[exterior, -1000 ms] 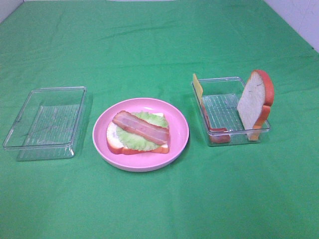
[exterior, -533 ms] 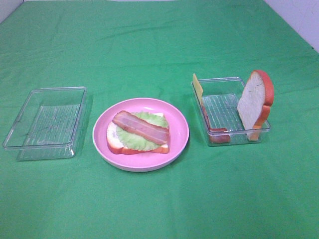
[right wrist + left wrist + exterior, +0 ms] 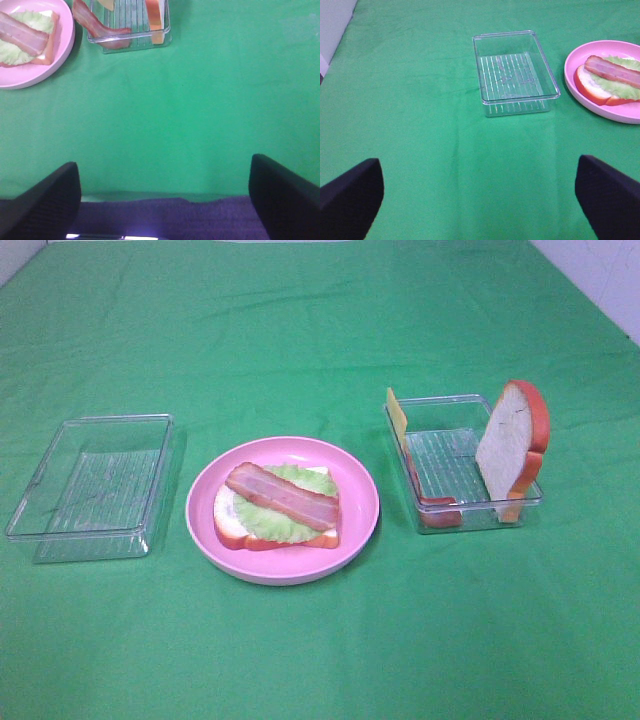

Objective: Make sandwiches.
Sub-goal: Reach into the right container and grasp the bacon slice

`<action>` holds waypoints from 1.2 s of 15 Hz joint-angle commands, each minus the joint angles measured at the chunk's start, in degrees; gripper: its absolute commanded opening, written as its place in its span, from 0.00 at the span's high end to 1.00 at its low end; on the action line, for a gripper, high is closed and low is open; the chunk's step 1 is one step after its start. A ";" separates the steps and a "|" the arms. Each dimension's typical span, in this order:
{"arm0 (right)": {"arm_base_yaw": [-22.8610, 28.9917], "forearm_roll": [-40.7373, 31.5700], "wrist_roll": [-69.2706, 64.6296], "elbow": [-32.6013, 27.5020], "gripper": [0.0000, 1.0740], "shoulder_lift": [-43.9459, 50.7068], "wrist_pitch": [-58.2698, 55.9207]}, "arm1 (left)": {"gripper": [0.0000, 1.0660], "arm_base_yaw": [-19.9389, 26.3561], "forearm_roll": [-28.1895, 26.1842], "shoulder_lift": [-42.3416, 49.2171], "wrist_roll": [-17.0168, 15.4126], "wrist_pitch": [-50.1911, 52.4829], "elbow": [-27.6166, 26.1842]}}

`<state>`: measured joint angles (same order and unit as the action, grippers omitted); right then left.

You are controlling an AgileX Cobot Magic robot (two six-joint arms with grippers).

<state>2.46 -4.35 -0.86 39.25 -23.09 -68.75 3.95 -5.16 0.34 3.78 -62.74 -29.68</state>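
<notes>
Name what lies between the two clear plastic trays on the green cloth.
In the exterior high view, the round pink plate sits between the left tray and the right tray, carrying a bread slice topped with lettuce and a bacon strip.

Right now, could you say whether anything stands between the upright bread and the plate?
Yes: the cheese slice and bacon strip lean against the plate-side wall of the clear tray, between the bread slice at its other end and the pink plate.
</notes>
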 commanded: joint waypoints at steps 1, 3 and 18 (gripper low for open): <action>-0.29 -0.86 -0.63 10.43 0.19 -13.87 -5.16 | 0.08 -0.29 -0.06 0.63 -0.40 0.97 0.11; -0.29 -0.86 -0.57 18.51 0.19 -23.72 -5.27 | 0.08 -0.29 -0.06 0.63 -0.40 0.97 0.11; 22.46 1.49 -13.87 48.64 0.19 -75.23 -5.79 | 0.08 -0.29 -0.06 0.63 -0.40 0.97 0.11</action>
<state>24.64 -3.27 -13.87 87.55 -97.86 -69.67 3.95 -5.16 0.34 3.78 -62.74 -29.68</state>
